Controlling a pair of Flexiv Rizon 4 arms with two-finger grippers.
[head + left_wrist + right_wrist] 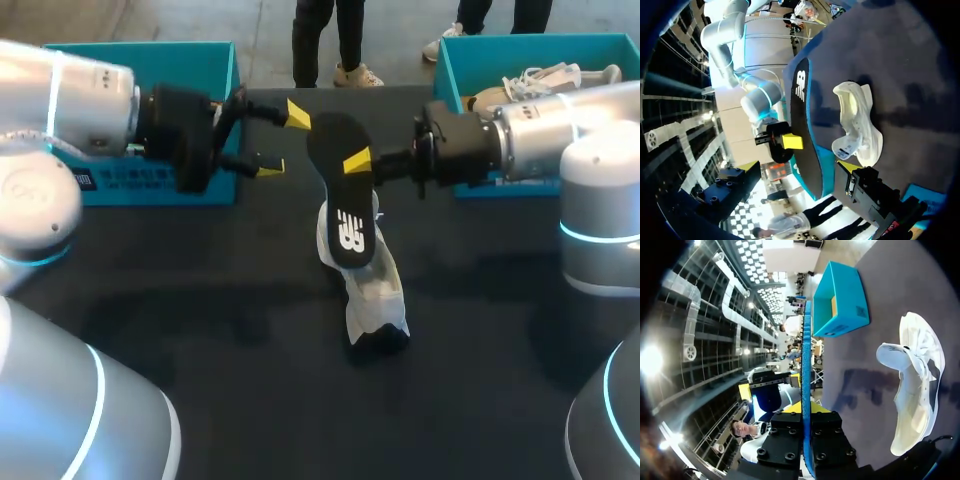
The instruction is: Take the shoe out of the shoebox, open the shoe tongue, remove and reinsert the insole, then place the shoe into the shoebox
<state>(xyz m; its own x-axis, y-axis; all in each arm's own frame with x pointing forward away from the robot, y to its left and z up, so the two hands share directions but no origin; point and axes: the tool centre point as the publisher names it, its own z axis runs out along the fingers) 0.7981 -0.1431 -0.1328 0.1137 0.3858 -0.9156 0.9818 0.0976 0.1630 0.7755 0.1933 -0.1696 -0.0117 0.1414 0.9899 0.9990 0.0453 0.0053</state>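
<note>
Overhead, the right gripper (pixel 356 165) is clamped on the one black insole (pixel 340 200), held above the white shoe (pixel 368 295) lying mid-table. Both run lengthwise from the far edge toward me. The left gripper (pixel 284 142) gapes wide and empty beside the insole's far end. Two teal boxes flank them: the left shoebox (pixel 215 60) and the right shoebox (pixel 450 75), which holds a second shoe (pixel 540 80).

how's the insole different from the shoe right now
The insole is black, thin and flat; the shoe is white and bulky. The insole is held up in the air by the right pincer; the shoe lies on the table with no pincer on it. Both are near the table's middle.
</note>
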